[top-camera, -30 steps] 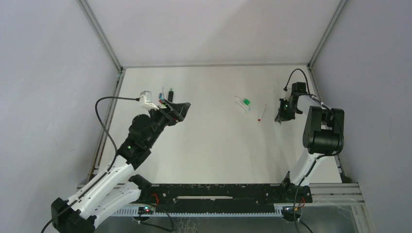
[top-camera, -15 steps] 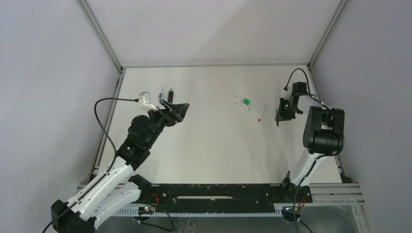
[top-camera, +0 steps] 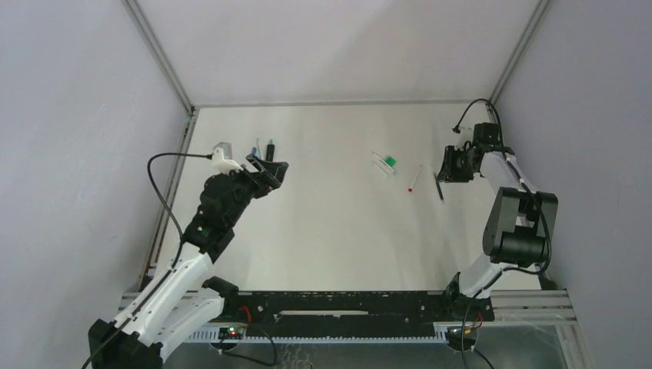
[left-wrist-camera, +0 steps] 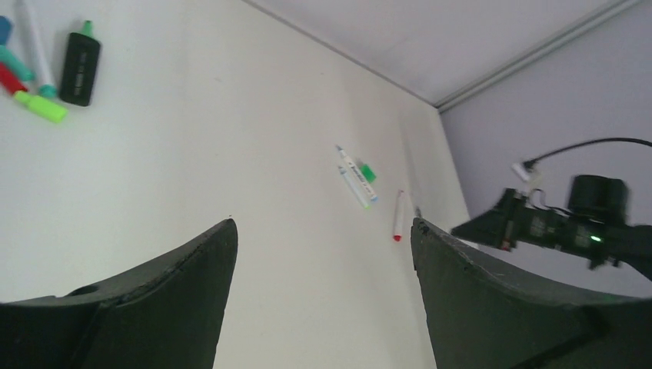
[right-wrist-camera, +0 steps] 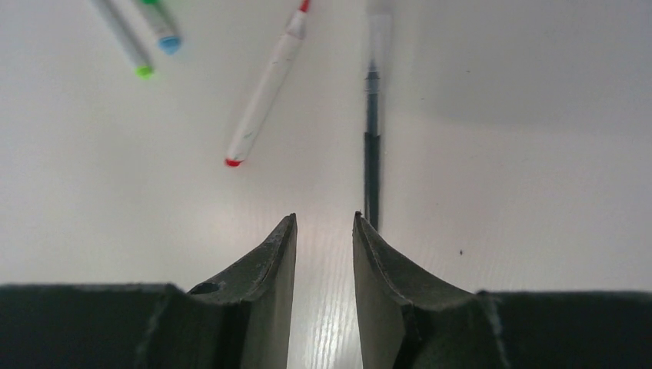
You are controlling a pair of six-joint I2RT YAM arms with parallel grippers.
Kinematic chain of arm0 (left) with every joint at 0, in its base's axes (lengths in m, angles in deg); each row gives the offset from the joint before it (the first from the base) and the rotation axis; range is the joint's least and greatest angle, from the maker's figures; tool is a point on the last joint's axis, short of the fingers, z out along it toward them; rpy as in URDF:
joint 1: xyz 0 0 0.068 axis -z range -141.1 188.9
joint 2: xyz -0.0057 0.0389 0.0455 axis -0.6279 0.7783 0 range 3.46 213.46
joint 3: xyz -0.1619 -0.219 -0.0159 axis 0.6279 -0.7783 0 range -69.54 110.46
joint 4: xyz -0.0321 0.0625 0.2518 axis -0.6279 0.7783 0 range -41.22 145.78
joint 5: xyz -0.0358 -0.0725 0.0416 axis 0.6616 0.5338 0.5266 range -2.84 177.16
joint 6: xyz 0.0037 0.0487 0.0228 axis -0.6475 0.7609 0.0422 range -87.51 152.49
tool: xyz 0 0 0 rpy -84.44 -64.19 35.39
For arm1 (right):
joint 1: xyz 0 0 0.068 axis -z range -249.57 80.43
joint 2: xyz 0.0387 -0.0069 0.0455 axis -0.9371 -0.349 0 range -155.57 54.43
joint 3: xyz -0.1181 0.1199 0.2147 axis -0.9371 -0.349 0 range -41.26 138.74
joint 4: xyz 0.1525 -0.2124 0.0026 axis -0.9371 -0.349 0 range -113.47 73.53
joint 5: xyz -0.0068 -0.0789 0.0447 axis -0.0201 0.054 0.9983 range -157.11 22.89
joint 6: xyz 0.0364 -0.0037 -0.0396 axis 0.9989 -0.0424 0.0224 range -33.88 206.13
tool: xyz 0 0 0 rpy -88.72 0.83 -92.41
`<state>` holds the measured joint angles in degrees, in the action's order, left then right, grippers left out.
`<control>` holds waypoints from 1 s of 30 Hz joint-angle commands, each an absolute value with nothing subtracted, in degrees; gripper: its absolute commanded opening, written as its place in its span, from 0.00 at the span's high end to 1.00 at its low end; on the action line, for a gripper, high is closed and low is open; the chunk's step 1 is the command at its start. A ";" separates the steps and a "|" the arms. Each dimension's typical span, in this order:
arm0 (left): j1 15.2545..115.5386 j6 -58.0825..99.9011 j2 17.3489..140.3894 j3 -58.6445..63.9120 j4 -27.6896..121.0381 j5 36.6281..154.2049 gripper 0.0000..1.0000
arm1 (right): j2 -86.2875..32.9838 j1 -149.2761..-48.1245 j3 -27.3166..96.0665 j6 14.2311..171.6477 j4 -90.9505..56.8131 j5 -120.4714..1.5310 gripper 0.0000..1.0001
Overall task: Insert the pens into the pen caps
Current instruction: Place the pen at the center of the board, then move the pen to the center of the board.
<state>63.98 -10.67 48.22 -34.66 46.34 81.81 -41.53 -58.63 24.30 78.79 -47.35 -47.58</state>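
The left claw [left-wrist-camera: 323, 224] hangs spread wide and empty over the table [top-camera: 330, 231], at 9 o'clock in the top view. That puts it just short of the cap cluster at its 11 o'clock: a black marker [left-wrist-camera: 79, 58] and a bright green cap [left-wrist-camera: 42, 106], with red and teal pieces at the frame edge that are too cropped to name. I judge that it is moving there because the caps are its share of the work.

The right claw [right-wrist-camera: 323, 219] sits low at the table's 3 o'clock. Its fingers are parted by a narrow gap with nothing between them. The dark pen [right-wrist-camera: 372, 146] lies flat and free on the table, starting just off one fingertip and running toward 12 o'clock. The red pen [right-wrist-camera: 265, 88] lies near it at 11 o'clock. Further out at 10 o'clock are 2 more, a green-tipped pen [right-wrist-camera: 123, 37] and a blue-tipped pen [right-wrist-camera: 160, 23]. A green cap [top-camera: 391, 161] lies just beside those 2.

The pens and most caps lie well apart, so each pen probably has to cross the table to meet a cap. The narrow gap suits thin barrels.
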 commanded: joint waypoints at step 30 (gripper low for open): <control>37.07 0.66 103.02 12.81 71.91 93.39 0.43 | -40.65 -64.45 42.91 66.19 -62.02 -3.76 0.36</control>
<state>36.85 -2.03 96.48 4.11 61.92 94.93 -43.48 -63.40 44.52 67.58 -63.70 -4.06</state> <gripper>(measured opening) 0.609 0.642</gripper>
